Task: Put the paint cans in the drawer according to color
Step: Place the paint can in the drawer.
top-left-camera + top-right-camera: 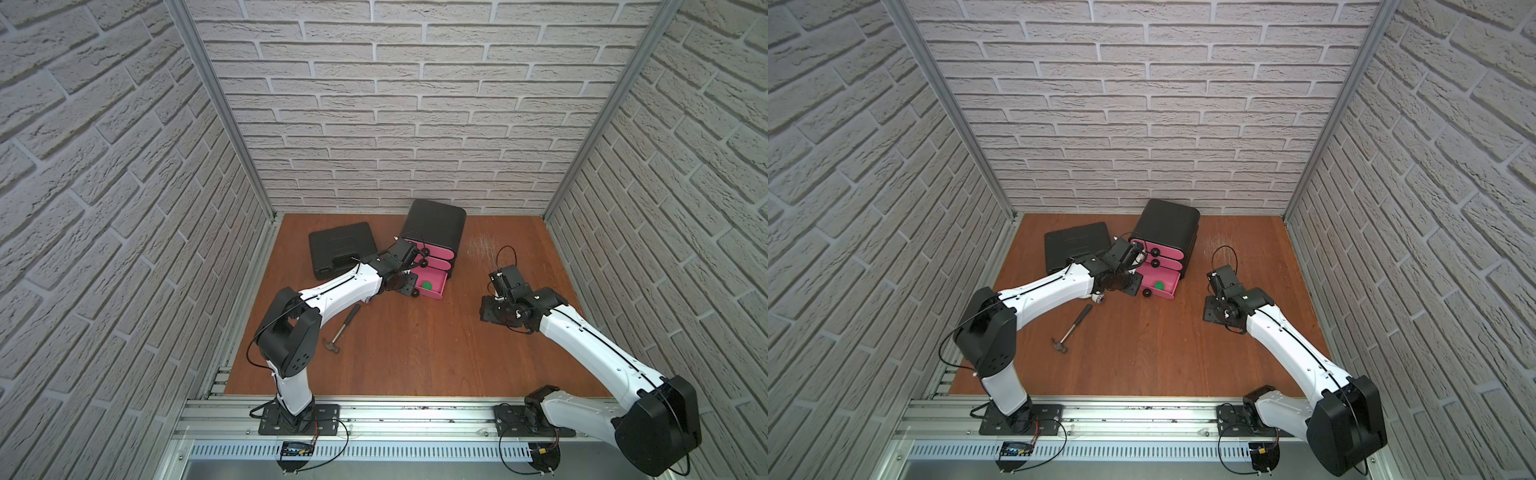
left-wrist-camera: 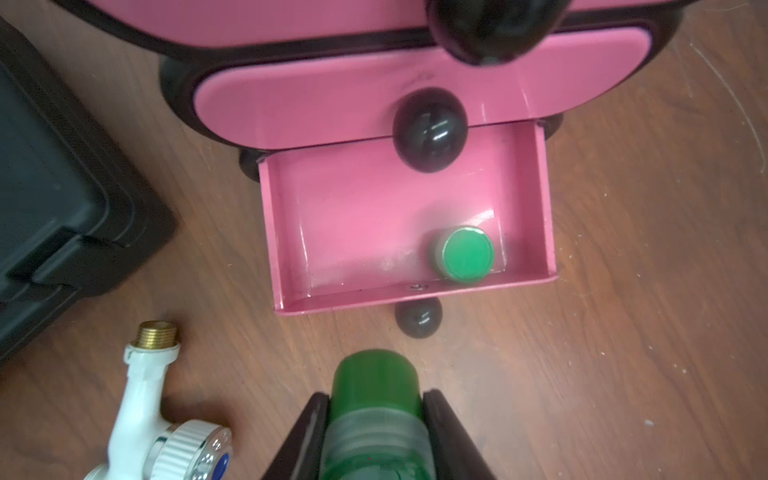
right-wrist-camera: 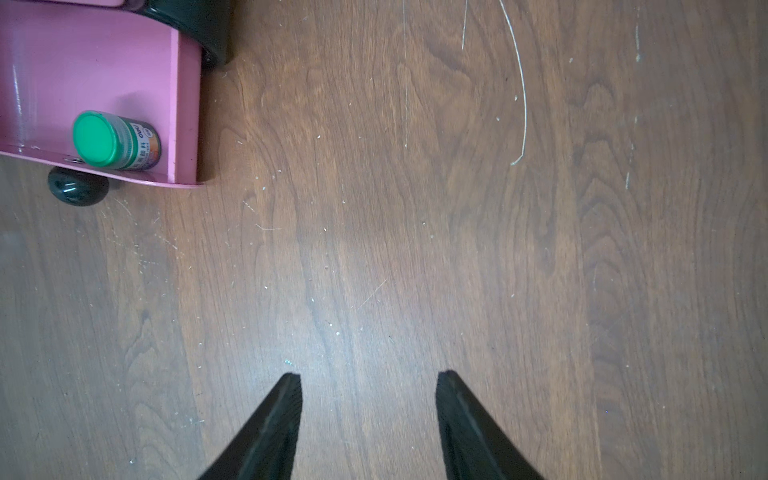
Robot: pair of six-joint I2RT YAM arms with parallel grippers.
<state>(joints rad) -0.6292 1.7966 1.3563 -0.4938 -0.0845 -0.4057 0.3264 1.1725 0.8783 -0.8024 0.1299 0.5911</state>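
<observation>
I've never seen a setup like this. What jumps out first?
The pink-fronted drawer cabinet stands at the back of the wooden table, its bottom drawer pulled out with a green-lidded paint can inside. Close to it, the left gripper is shut on a second green-lidded paint can, while the right gripper hangs open over the table.

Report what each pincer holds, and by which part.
Left pincer: green-lidded paint can, clamped by its sides at the lid's lower edge and clear body. Right pincer: open, holding nothing.

Scratched wooden tabletop (image 1: 415, 353), black case (image 1: 343, 253), drawer unit (image 1: 434, 224), hammer (image 1: 347, 323), white pipe fitting (image 2: 141, 399)
</observation>
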